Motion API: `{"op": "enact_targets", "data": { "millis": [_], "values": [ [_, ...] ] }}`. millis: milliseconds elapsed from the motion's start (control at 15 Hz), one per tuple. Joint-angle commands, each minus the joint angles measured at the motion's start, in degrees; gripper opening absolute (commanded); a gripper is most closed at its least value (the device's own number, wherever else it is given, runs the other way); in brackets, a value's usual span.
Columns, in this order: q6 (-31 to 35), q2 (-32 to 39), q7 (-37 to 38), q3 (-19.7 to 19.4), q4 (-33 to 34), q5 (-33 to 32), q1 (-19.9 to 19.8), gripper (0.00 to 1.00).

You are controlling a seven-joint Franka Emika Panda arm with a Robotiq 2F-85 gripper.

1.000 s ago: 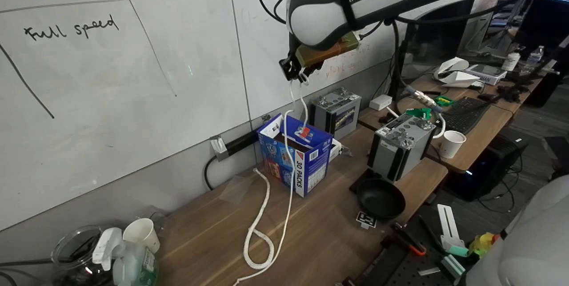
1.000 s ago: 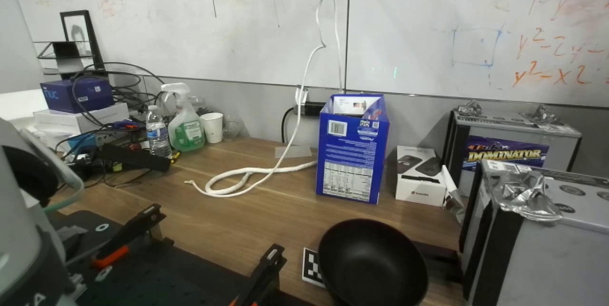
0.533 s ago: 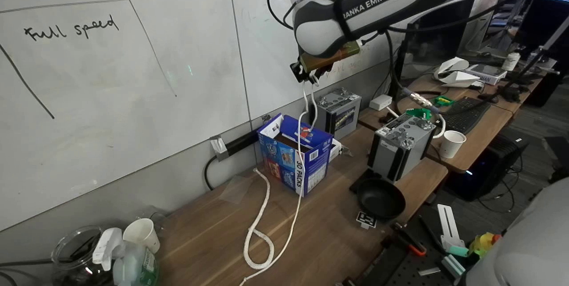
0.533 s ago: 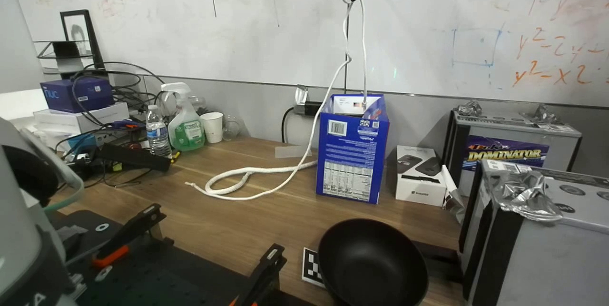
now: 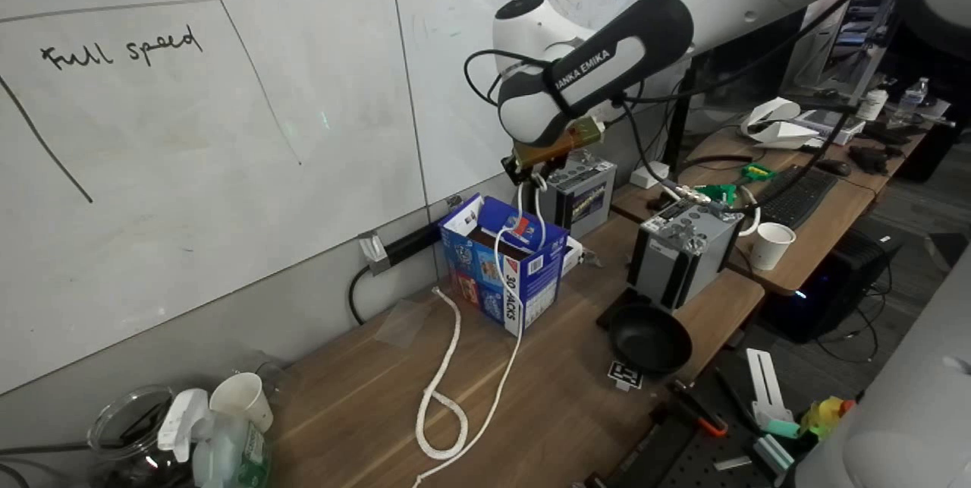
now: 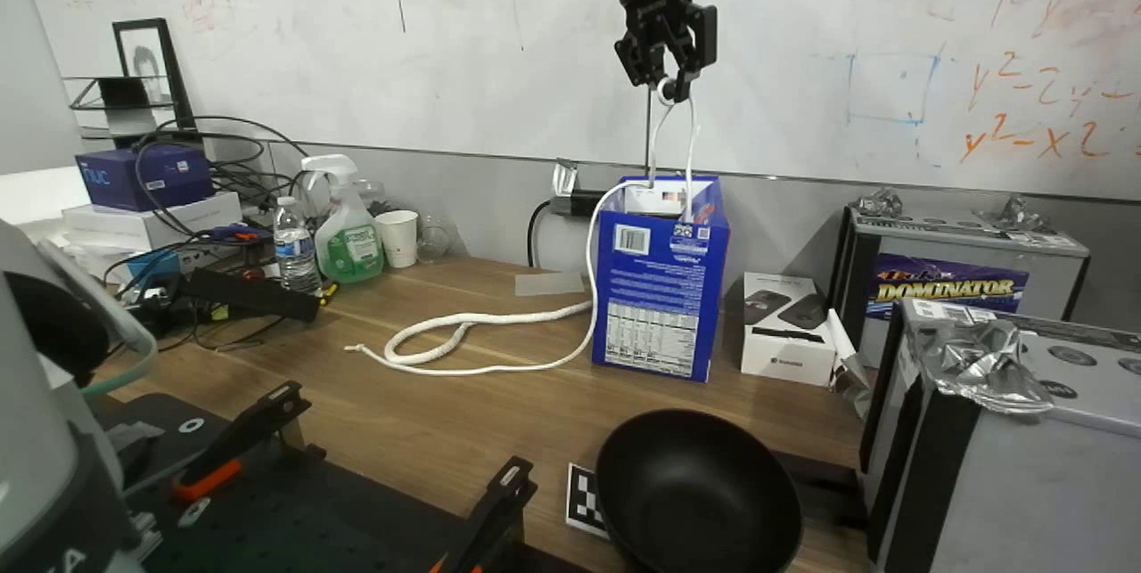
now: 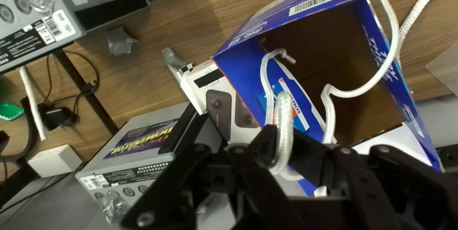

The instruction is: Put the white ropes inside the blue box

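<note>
We judge the task partway done: the end effector (image 6: 671, 86) grips a bend of the white ropes (image 7: 284, 124) above the blue box (image 6: 658, 288), with one end hanging at its opening; we see that end reaching inside. The rest drapes past the box's rim to a loop on the bench (image 6: 401, 413) beside it, left to gather in. We count one box and, near it, one black pan (image 6: 700, 493), one white carton (image 6: 784, 352) and two grey units (image 6: 1034, 484); whether the ropes are one length or two, we cannot tell.
</note>
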Motion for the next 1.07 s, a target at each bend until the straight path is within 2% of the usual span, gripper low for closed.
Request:
{"op": "enact_targets", "data": {
  "millis": [0,333,400,467,733,1000],
  "values": [
    [1.4,5.3,-4.4,-1.9,3.6,4.9,1.2,0.03],
    [0.9,9.7,-7.7,-2.9,6.1,9.3,1.5,0.03],
    [0.5,10.3,-8.2,-3.0,6.7,10.1,1.5,0.37],
    [0.3,10.8,-8.8,-3.2,7.1,10.8,1.5,0.38],
    [0.0,11.6,-10.1,-3.6,7.8,12.8,1.6,0.68],
    [-1.1,8.8,-9.0,-3.4,5.5,14.5,2.2,0.96]
  ]
}}
